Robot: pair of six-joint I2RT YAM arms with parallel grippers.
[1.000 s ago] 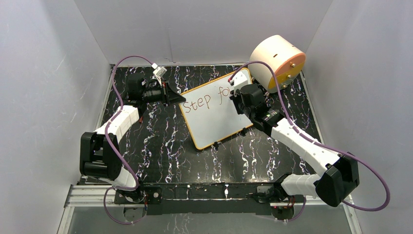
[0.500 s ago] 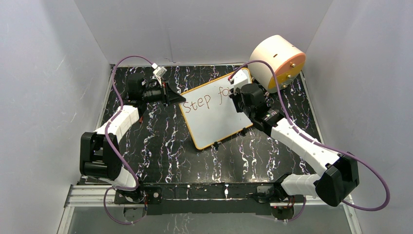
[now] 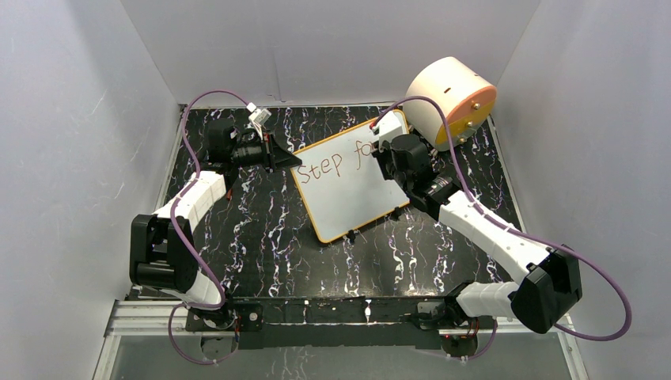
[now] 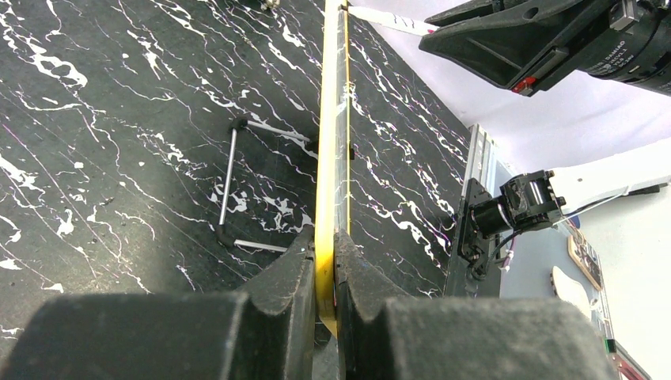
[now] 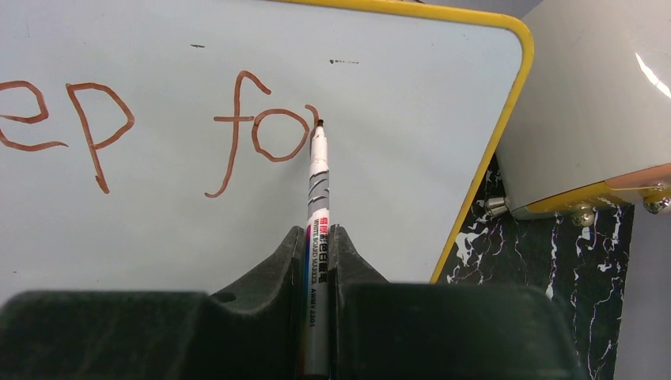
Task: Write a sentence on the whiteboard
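The whiteboard [image 3: 348,186], white with a thin orange-yellow frame, lies tilted at the back middle of the table. Reddish-brown writing [image 3: 336,163] on it reads "Step fo"; in the right wrist view the writing [image 5: 261,131] shows "ep fo" and a short stroke after the "o". My left gripper [image 3: 291,161] is shut on the board's left edge [image 4: 326,237], seen edge-on between its fingers. My right gripper [image 3: 381,162] is shut on a whiteboard marker [image 5: 316,237] whose tip touches the board beside the "o".
A round peach-and-orange drum [image 3: 451,99] stands at the back right, close to the board's corner; it also shows in the right wrist view [image 5: 593,103]. A thin metal wire stand [image 4: 237,186] lies on the black marbled table behind the board. White walls enclose the table.
My right gripper with the marker has shifted slightly up along the board. The left arm and the board have not moved.
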